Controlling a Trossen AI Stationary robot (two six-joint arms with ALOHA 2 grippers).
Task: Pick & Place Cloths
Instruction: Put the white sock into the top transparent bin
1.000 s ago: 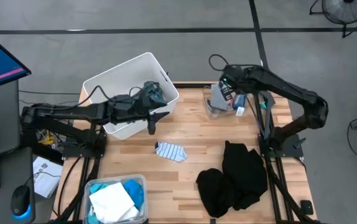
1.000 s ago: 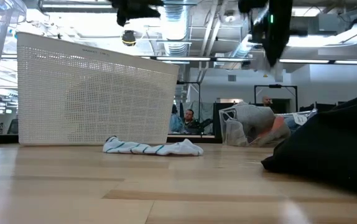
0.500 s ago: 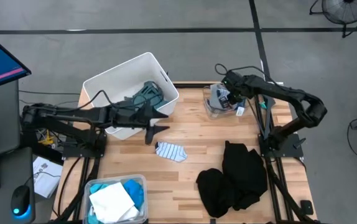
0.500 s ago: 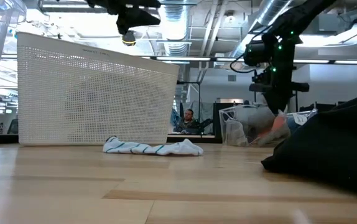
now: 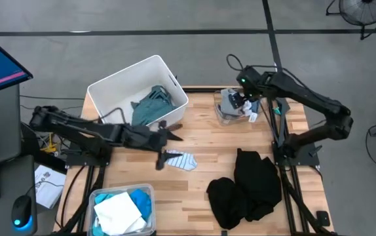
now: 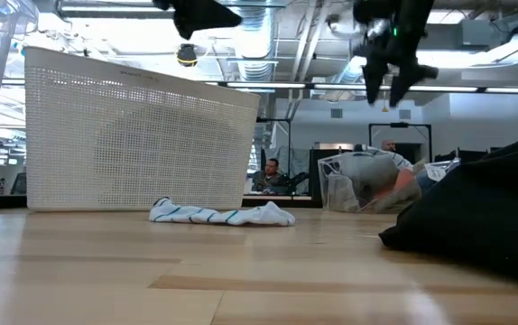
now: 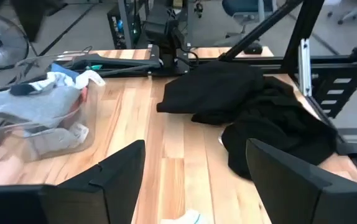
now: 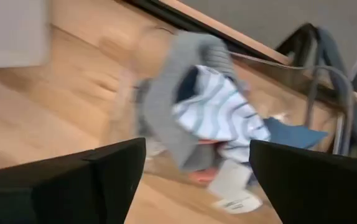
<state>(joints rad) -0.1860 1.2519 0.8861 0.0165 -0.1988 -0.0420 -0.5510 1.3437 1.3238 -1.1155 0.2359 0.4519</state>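
Note:
A striped sock [image 5: 181, 160] lies flat on the wooden table, in front of the white bin [image 5: 112, 88], in which a teal-grey shirt [image 5: 151, 105] rests. My left gripper [image 5: 166, 145] hovers open just left of the sock, nothing between its fingers [image 7: 194, 186]. Black clothes [image 5: 247, 187] lie heaped at the near right. At the far side, a clear tub [image 5: 227, 113] holds grey and striped cloths [image 8: 209, 118]. My right gripper [image 5: 244, 99] hangs open above that tub [image 6: 390, 68], pointing steeply down.
A second clear tub [image 5: 99, 196] with turquoise and white cloths stands at the near left corner. The right arm's stand [image 5: 296, 147] rises beside the black clothes. Bare wood lies between the sock and the black heap.
My left gripper has swung from beside the bin toward the table's near edge and sunk a little, ending beside the striped sock. My right gripper dipped down to the far tub, rose again and has opened. The cloths on the table have stayed put.

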